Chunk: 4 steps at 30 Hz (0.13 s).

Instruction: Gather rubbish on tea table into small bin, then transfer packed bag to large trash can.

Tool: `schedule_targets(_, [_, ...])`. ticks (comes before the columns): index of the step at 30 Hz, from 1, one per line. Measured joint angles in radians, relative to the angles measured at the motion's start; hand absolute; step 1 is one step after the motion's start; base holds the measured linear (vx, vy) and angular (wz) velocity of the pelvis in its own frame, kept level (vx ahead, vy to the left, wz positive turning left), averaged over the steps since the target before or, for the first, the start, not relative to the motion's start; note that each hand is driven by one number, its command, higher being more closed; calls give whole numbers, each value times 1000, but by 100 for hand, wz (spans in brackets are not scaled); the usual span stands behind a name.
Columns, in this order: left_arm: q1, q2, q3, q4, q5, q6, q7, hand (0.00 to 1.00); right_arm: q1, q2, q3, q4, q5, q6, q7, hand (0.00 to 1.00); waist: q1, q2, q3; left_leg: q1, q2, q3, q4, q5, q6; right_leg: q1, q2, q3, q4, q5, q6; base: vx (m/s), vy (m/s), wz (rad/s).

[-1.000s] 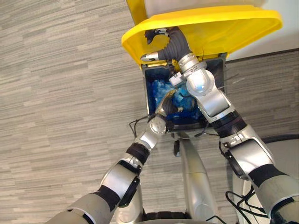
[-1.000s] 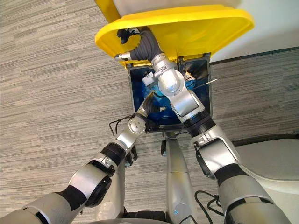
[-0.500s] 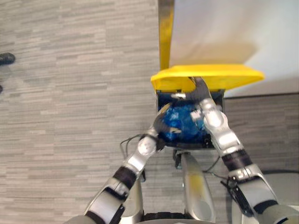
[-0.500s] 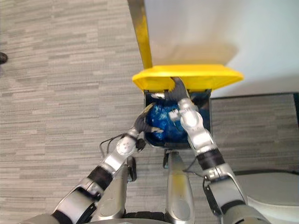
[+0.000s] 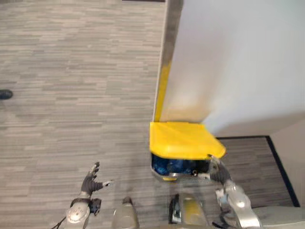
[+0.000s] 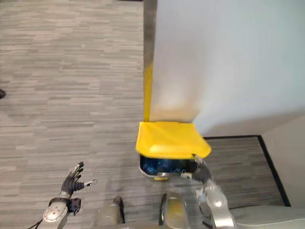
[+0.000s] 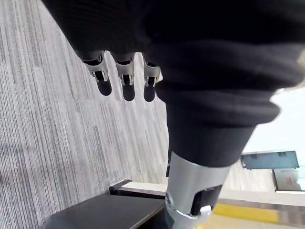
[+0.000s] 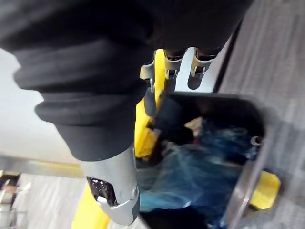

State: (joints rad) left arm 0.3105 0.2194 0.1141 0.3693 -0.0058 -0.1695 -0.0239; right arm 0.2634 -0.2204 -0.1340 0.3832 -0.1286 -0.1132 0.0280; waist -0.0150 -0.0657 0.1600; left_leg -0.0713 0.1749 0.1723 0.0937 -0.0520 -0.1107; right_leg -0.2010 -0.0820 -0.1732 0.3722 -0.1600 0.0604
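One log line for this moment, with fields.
left hand: open, over floor | right hand: open, at lid edge | blue bag: inside trash can

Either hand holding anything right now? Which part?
Left hand: nothing, fingers spread. Right hand is at the front corner of the yellow lid; it is open, not gripping.

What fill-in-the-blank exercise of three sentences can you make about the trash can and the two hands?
1. The plastic lid of the large dark trash can is ___ in colour.
2. The crumpled plastic bag inside it is ___.
3. The open left hand hovers over the striped grey ___, while the right hand is at the can's rim.
Missing words: yellow; blue; floor.
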Motion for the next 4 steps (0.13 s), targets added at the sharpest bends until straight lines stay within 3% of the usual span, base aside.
schedule_targets(2, [-8,-28,0,0,0,0,-6,0,5,-14,-32,49,-1,1,1,0,-5,17,-8,9,6,26,-21,14,6,32,27,26,-115,43,-31,-50,-83,-53])
schedule_targets(4, [-7,-30,1,0,2,0,-19,0,26,-22,-35,79,-1,2,11,0,-10,28,-19,24,7,34,-22,14,6,60,37,41,-165,72,-26,-72,20,-28])
